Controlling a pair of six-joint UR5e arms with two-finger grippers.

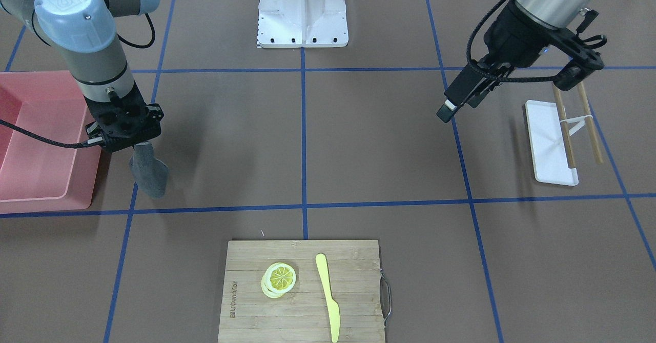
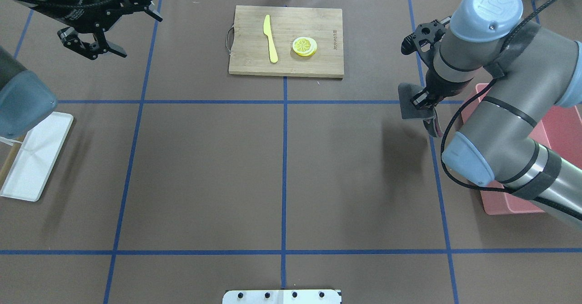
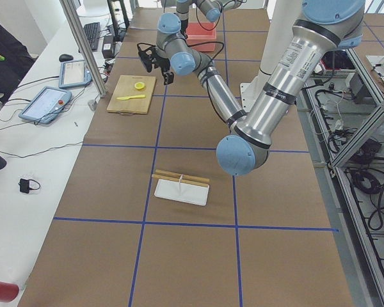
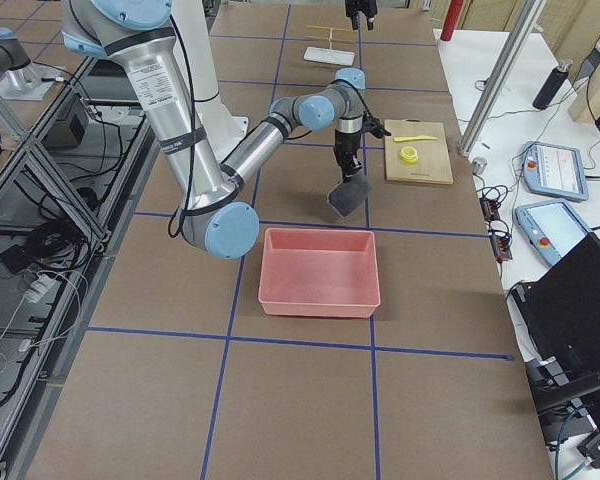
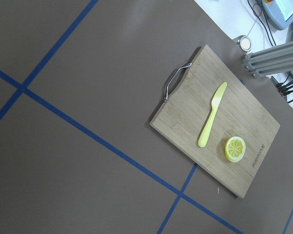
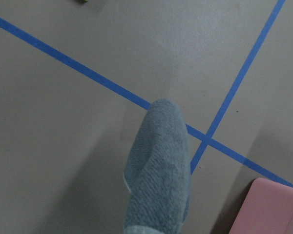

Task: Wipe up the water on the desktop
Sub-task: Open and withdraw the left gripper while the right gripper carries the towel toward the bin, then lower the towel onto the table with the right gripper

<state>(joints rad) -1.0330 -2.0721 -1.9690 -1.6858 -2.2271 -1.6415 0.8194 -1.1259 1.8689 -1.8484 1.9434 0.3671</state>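
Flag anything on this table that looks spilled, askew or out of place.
No spill shows on the desktop. Nothing sits askew: the pair of chopsticks at the white tray is held up above it by a white support. The right gripper holds a grey cloth.

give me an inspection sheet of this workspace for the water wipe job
surface: desktop brown, blue tape grid; no water seen
job's things: grey cloth hangs near the pink bin; whether it touches the desktop is unclear
clutter: cutting board with yellow knife and lemon slice; white tray with two wooden sticks
grippers: right gripper shut on the cloth; left gripper open, empty, raised
cables: black cable loops over the bin
surroundings: tablets on the white bench
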